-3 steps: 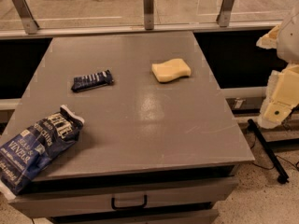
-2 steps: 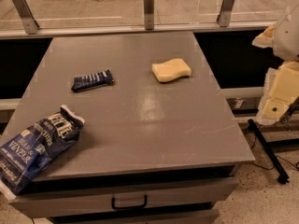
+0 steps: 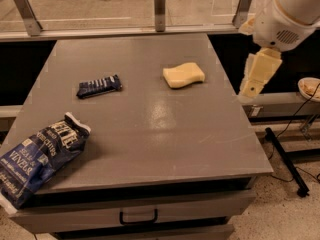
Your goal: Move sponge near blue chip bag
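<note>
Sponge (image 3: 183, 75), pale yellow with wavy long edges, lies flat on the grey table (image 3: 165, 134), in the far right part of the top. Everything else follows from left to right, each placed against the sponge.

The chip bag (image 3: 37, 156), dark blue and glossy with white lettering, lies crumpled far to the left of the sponge and much nearer the camera. It sits on the table's front left corner, with its lower end over the edge and its white torn top turned toward the sponge. The two are well apart, with bare table between them.

A small dark blue striped wrapper (image 3: 99, 86) lies left of the sponge and slightly nearer the camera, well apart from it.

Below and left of the sponge, in the table's front face, a drawer shows a dark handle (image 3: 138, 217).

Right of the sponge, past the table's right edge, the cream claw (image 3: 251, 86) hangs pointing down from the white arm (image 3: 292, 14). It touches neither the sponge nor the table. Nothing shows in it, and whether it is wide or narrow I cannot tell
</note>
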### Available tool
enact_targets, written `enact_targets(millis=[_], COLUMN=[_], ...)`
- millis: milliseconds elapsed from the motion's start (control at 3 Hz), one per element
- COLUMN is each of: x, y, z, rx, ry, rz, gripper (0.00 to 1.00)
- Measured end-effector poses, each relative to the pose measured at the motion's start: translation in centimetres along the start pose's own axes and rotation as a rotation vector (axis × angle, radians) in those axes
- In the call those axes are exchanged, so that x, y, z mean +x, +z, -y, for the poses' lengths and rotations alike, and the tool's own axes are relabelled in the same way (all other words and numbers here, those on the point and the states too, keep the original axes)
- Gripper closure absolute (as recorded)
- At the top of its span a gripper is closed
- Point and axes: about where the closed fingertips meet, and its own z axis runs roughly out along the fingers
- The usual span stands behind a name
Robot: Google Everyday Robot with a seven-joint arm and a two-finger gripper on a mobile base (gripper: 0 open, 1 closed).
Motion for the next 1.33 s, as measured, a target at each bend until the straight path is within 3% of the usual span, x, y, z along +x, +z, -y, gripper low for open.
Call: enact_targets(millis=[667, 1000, 1333], x=[-3.0, -3.9, -3.9], y=[4.7, 5.9, 5.9], z=[6.2, 7.6, 7.6], rx=[0.024, 0.030, 0.030], ry=[0.057, 0.084, 0.084], rz=[0.151, 0.187, 0.187], gripper=[0.00, 0.00, 0.00])
